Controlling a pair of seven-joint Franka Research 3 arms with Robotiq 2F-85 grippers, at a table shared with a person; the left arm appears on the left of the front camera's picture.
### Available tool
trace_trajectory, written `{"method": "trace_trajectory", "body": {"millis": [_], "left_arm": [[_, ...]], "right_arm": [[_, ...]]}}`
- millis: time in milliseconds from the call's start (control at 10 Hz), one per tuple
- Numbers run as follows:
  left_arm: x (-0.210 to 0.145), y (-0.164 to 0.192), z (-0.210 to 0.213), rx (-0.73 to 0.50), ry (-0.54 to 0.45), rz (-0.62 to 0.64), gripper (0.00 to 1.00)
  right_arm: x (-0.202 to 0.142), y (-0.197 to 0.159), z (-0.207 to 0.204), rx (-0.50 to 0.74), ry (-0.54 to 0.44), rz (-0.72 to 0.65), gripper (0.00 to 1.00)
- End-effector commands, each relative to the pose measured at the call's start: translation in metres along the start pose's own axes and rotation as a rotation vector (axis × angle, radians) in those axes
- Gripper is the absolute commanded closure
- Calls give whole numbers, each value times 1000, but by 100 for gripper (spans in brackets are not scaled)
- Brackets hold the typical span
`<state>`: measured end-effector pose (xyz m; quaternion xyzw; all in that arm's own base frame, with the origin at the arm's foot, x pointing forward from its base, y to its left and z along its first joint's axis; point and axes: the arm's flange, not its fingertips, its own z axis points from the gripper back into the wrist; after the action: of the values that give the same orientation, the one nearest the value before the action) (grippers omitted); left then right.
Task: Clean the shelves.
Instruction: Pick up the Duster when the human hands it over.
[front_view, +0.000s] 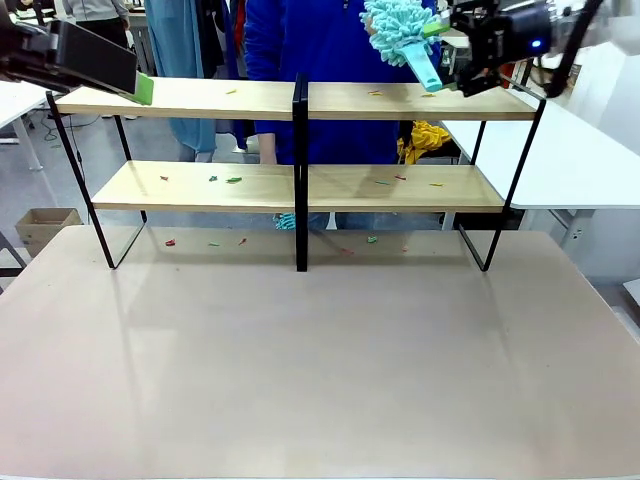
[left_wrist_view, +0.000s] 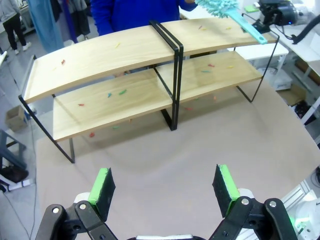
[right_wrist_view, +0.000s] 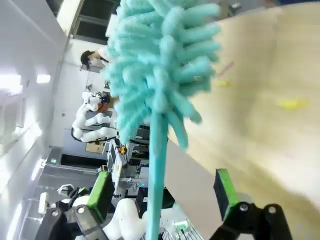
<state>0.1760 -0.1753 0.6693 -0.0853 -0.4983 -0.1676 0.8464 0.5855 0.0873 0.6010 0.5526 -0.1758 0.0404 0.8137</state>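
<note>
The shelves (front_view: 200, 98) stand across the far half of the table: two light-wood tiers on a black frame, also seen in the left wrist view (left_wrist_view: 125, 50). Small coloured scraps (front_view: 232, 180) lie on both boards. A teal fluffy duster (front_view: 398, 28) hangs above the top board's right half, head up and handle sloping down. My right gripper (front_view: 445, 60) is open at that handle's end. In the right wrist view the duster (right_wrist_view: 160, 65) runs down between my right gripper's (right_wrist_view: 162, 192) spread fingers, over the shelves' top board (right_wrist_view: 280, 75). My left gripper (front_view: 140, 85) is open and empty at the top board's left end, seen wide apart in its own view (left_wrist_view: 165, 182).
A person in a blue top (front_view: 310, 40) stands behind the shelves. More scraps (front_view: 170, 242) lie on the beige tabletop (front_view: 320, 370) under the lower board. A white table (front_view: 580, 160) stands to the right, and a cardboard box (front_view: 40, 225) sits on the floor at the left.
</note>
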Motion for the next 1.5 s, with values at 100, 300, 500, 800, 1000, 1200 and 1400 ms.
{"method": "trace_trajectory", "body": {"millis": [100,300,500,800,1000,1200,1400], "left_arm": [[0,1,0,2,0,-13,0],[0,1,0,2,0,-13,0],[0,1,0,2,0,-13,0],[0,1,0,2,0,-13,0],[0,1,0,2,0,-13,0],[0,1,0,2,0,-13,0],[0,1,0,2,0,-13,0]], "right_arm": [[-3,10,3,34,-18,83,0],[-6,10,3,26,4,99,0],[-7,8,0,3,27,103,0],[-7,6,2,7,33,96,100],[-6,4,2,-2,56,94,100],[-6,4,4,-1,55,92,92],[-6,2,5,-3,56,87,100]]}}
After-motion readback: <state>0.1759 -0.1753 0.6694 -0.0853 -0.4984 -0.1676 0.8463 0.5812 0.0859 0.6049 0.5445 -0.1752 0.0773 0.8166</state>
